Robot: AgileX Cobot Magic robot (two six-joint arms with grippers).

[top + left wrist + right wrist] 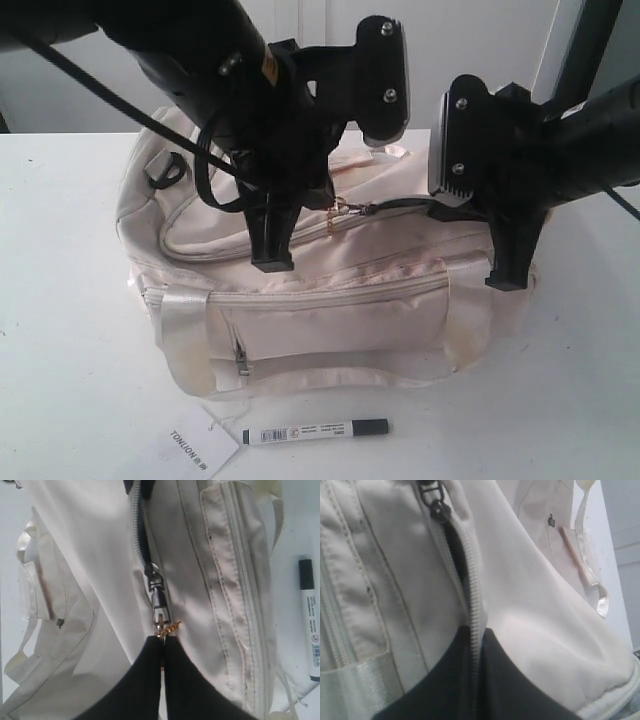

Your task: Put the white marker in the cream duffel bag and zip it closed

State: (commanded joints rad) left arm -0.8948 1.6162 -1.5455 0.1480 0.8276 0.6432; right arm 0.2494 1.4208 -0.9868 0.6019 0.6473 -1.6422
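So the white marker (pixel 315 432) isn't in yet. It's lying on the tabletop (pixel 80 380) just on the near side of the cream duffel bag (pixel 330 300), with a TONLION paper tag (pixel 195 447) right by its left end. Both arms are on the top zipper (pixel 410 206) instead. The left gripper (pixel 272 258) has its jaws clenched with the gold chain of the zipper pull (pixel 159 600) at the tips, and it looks pinched. The right gripper (pixel 508 278) has its jaws clamped on the zipper edge at the bag's right end, I'd guess to anchor the soft fabric so the slider can run. The zip only gapes dark between slider and right jaws, and left of the slider it's shut. My read is that the slot's tight for a marker, so it needs opening further left. There's decent bare tabletop right of the marker for a pickup.
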